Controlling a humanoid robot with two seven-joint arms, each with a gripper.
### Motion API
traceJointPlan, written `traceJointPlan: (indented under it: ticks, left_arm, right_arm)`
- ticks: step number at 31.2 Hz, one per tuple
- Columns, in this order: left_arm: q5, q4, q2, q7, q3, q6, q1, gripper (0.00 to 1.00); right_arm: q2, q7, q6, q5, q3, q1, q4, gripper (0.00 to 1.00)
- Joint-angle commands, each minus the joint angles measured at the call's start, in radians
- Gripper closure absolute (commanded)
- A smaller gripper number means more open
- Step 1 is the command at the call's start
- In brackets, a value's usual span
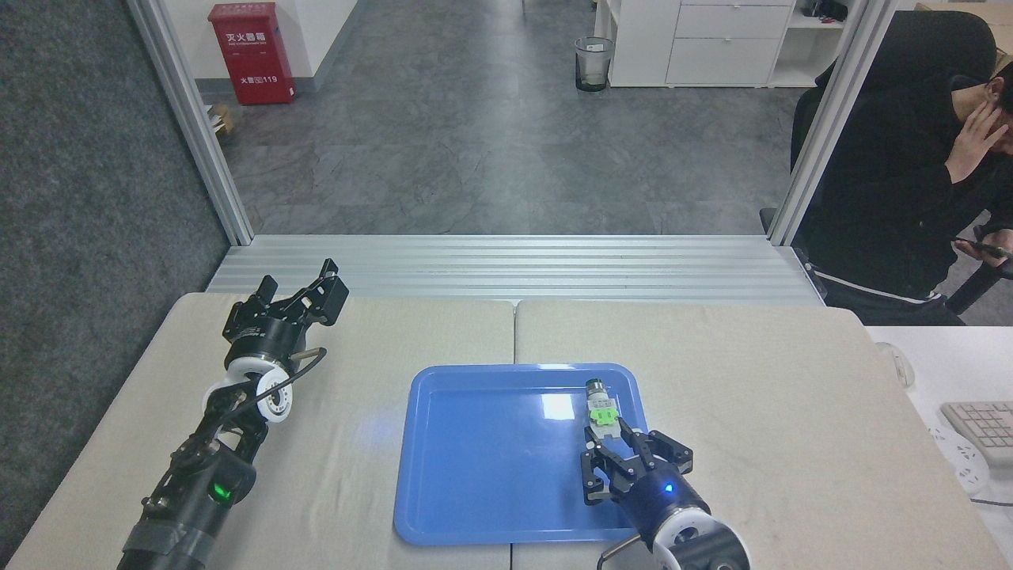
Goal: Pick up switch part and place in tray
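Head view: right gripper (608, 437) was over the right side of the tray (475, 522), jaws clamped on the switch part (601, 410). The part stuck out ahead of the fingertips, silver metal end pointing away from the robot, green block in the middle, white base hidden between the jaws. It sat over the tray's right-hand area near the far right corner (whether it touched the tray floor could not be told from this angle). A blue LED was lit on the right wrist body.

Left gripper (305, 293) was over the far left of the surface (752, 380), well apart from the tray, jaws spread with nothing between them. The left arm ran back to the near-left edge of the view, green light showing on its lower segment.

The tray lay flat at centre of the beige surface, straddling the seam between the two surface halves, a glare patch on its floor just left of the part. No other item was in it.

Background: red cabinet (251, 52) far left, waste bin (593, 63) on the floor, white drawer unit (728, 39) to the right of it. A person (910, 174) in dark clothes sat at the right, one hand raised to the head. Keyboard (985, 431) and mouse (894, 362) lay on the adjoining white desk at the right edge.
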Motion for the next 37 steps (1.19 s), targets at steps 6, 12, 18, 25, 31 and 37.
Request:
traceJointPlan:
  ticks: [6, 12, 18, 25, 31, 37]
  left_arm:
    - [0.000, 0.000, 0.000, 0.001, 0.000, -0.001, 0.000, 0.00]
    - [0.000, 0.000, 0.000, 0.001, 0.000, 0.001, 0.000, 0.00]
    - [0.000, 0.000, 0.000, 0.001, 0.000, 0.001, 0.000, 0.00]
    - [0.000, 0.000, 0.000, 0.001, 0.000, 0.001, 0.000, 0.00]
    - [0.000, 0.000, 0.000, 0.001, 0.000, 0.001, 0.000, 0.00]
    - [0.000, 0.000, 0.000, 0.001, 0.000, -0.001, 0.000, 0.00]
  right_arm:
    - [0.018, 0.008, 0.036, -0.018, 0.051, 0.048, 0.072, 0.96]
    - [0.019, -0.024, 0.042, -0.023, -0.003, 0.036, 0.106, 0.00]
    - [0.079, -0.076, 0.033, -0.102, -0.105, -0.111, 0.133, 0.00]
    - [0.000, -0.120, -0.065, -0.101, -0.176, -0.451, 0.319, 0.00]
    - [-0.066, -0.136, -0.121, -0.109, -0.185, -0.567, 0.524, 0.00]
    - [-0.091, -0.159, -0.125, -0.130, -0.187, -0.578, 0.598, 0.00]
